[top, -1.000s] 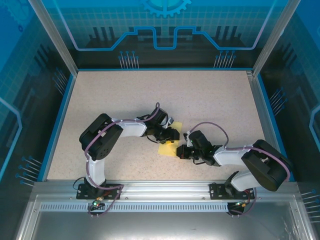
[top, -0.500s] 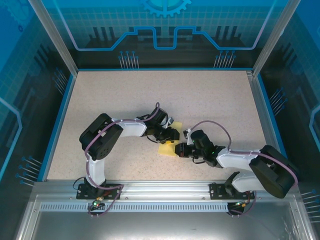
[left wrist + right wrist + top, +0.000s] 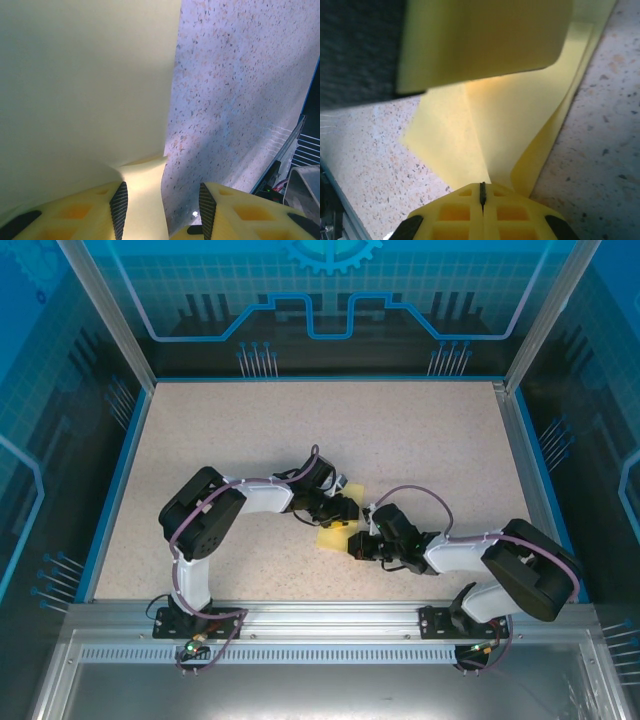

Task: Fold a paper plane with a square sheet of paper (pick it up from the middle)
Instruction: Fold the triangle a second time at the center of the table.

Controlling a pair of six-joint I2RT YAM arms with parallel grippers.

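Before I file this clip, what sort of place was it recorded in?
Most likely a purpose-built robot demo or test cell, not a home or workshop: a speckled tabletop fenced by aluminium frame posts, with blue wall panels printed with gear and circuit graphics.

A beige speckled stone-look desk (image 3: 300, 440) forms the floor of the enclosure, edged by a thin blue rim (image 3: 118, 480). Behind the desk's far edge stands a translucent blue wall panel (image 3: 330, 300) printed with a grid, circuit lines and a gear. Similar blue side panels (image 3: 40, 440) flank the desk. Slanting silver aluminium posts (image 3: 105, 310) rise from its far corners. Along its near edge runs a grey slotted metal rail (image 3: 320, 652). The light is even and blue-tinted.
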